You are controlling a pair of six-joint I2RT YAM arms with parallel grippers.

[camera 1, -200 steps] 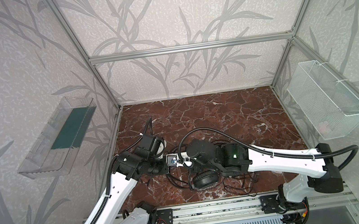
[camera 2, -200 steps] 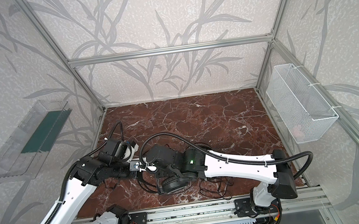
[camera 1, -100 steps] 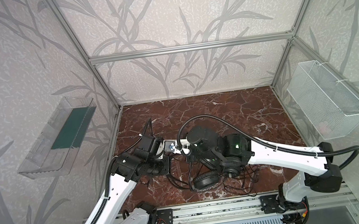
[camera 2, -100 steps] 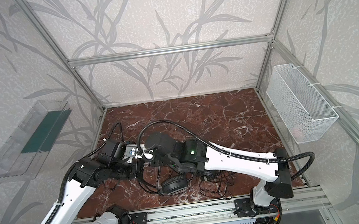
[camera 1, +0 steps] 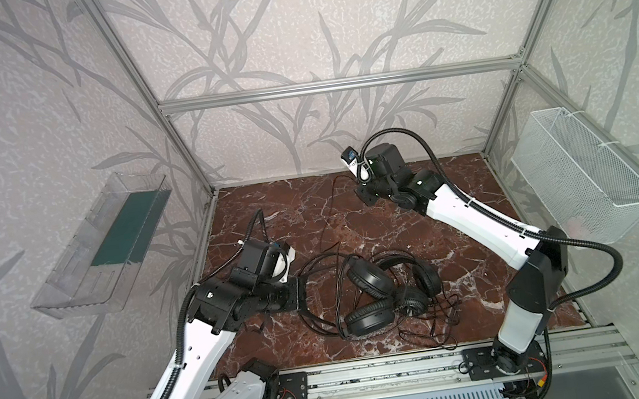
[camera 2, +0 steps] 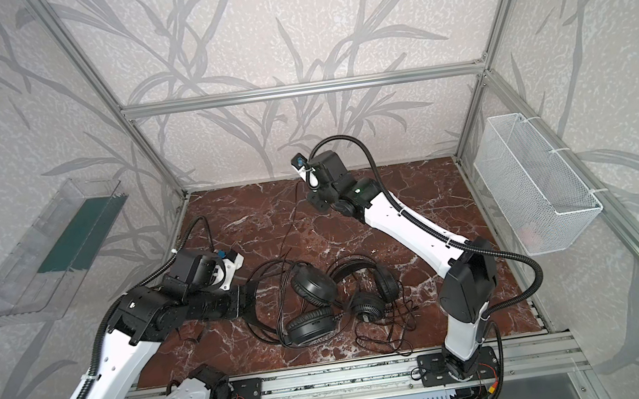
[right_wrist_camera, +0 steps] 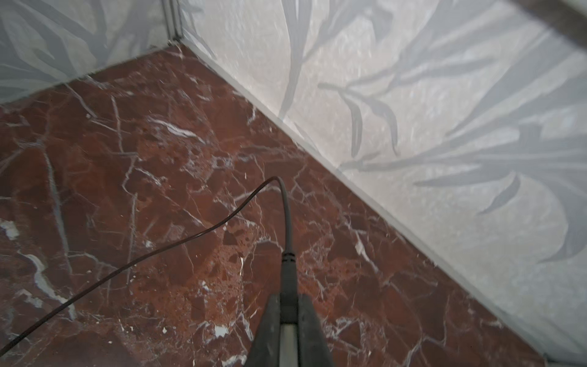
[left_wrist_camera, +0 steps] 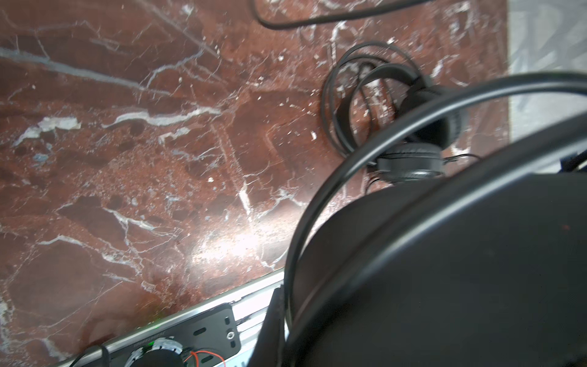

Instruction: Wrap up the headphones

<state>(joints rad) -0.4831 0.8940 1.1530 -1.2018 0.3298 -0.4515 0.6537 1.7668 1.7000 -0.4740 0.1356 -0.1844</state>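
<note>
Top views first: the headphones (camera 1: 366,282) (camera 2: 314,285) lay heaped on the worktop (camera 1: 289,204), two sets tangled together toward 6 o'clock, earcups touching, bands overlapping. Loose cable (camera 1: 432,332) sprawled off the heap at 5 o'clock. The left pincer (camera 1: 299,291) (camera 2: 250,297) sat at 9 o'clock of the heap, jaws shut, with a headband arc meeting its tip, so it looked clamped on that band. Up at 12 o'clock, near the back wall, the right pincer (camera 1: 364,196) (camera 2: 317,203) hung above the worktop, and one thin run of cable climbed from the heap to it. A basket (camera 1: 583,174) hung on the wall at 3 o'clock, a tray (camera 1: 106,245) on the wall at 9 o'clock.

Over to the left wrist view: a headband (left_wrist_camera: 346,165) swept close across the lens. A big dark blur beside it hid the pincer's own tips, so the grip could not be read here. Beyond, an earcup (left_wrist_camera: 409,159) and looped bands rested on the marble.

Right wrist view, and this one was clear: the right pincer (right_wrist_camera: 288,298) was pinched narrow on the plug (right_wrist_camera: 287,273), a finger on either side, with the plug poking out past the tips. From the plug the cable bent back and trailed slack over the worktop, the back wall close beyond.
</note>
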